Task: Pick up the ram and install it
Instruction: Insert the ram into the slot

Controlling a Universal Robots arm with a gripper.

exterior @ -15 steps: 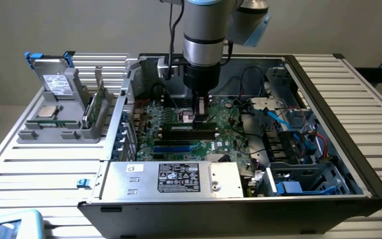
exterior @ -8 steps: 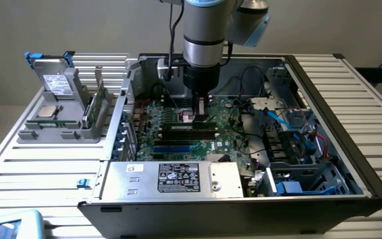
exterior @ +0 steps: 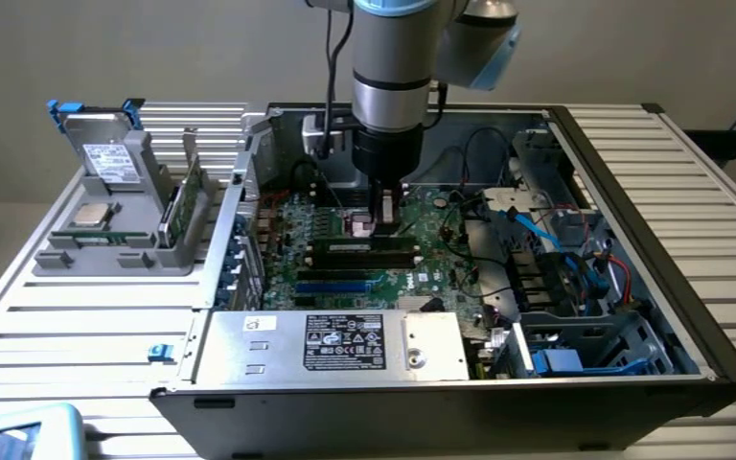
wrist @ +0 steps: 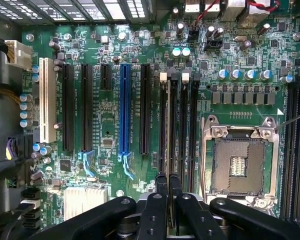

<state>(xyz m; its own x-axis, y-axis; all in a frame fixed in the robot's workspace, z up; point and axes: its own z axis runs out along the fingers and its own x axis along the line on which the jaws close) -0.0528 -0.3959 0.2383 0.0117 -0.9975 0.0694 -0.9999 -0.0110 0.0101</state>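
My gripper (exterior: 376, 228) reaches down into the open computer case (exterior: 624, 172), over the black memory slots (wrist: 190, 125) of the green motherboard (wrist: 105, 135). Its two black fingers (wrist: 161, 186) stand almost together, shut on the ram (wrist: 168, 131). I see the ram edge-on as a thin strip running along the slot beside the white clip (wrist: 163, 76). It lies in line with that slot, but I cannot tell whether it is seated. The empty processor socket (wrist: 238, 166) is just beside the slots.
Several long card slots, one of them blue (wrist: 124, 107), lie on the other side of the memory slots. The power supply (exterior: 330, 343) and blue cables (exterior: 560, 240) crowd the case. A grey holder (exterior: 112, 230) on the exterior view's left carries a silver chip (exterior: 91, 213) and a green card (exterior: 185, 206).
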